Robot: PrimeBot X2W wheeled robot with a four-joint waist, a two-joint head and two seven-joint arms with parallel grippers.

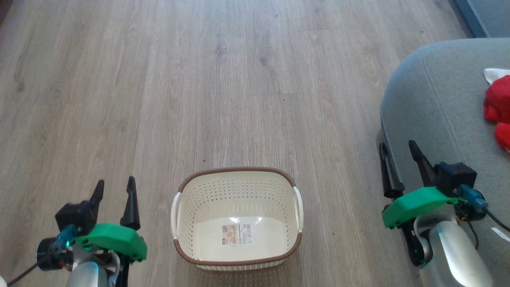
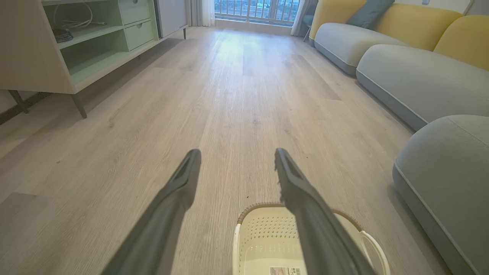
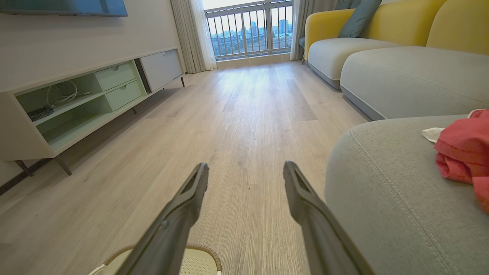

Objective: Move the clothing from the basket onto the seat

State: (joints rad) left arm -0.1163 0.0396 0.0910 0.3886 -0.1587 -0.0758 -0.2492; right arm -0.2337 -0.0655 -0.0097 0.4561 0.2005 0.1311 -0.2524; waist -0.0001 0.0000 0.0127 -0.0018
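The left end effector hovers over the wooden floor just left of the basket, its two fingers spread wide and holding nothing. The right end effector hangs at the near corner of the seat, equally wide open, nothing between its fingers. The basket stands upright on the floor between the two arms, its inside showing bare cream plastic and a printed label on the bottom. The clothing – red, with a scrap of white showing – lies bunched on top of the seat at the head view's right edge, well apart from the basket and clear of the right fingers.
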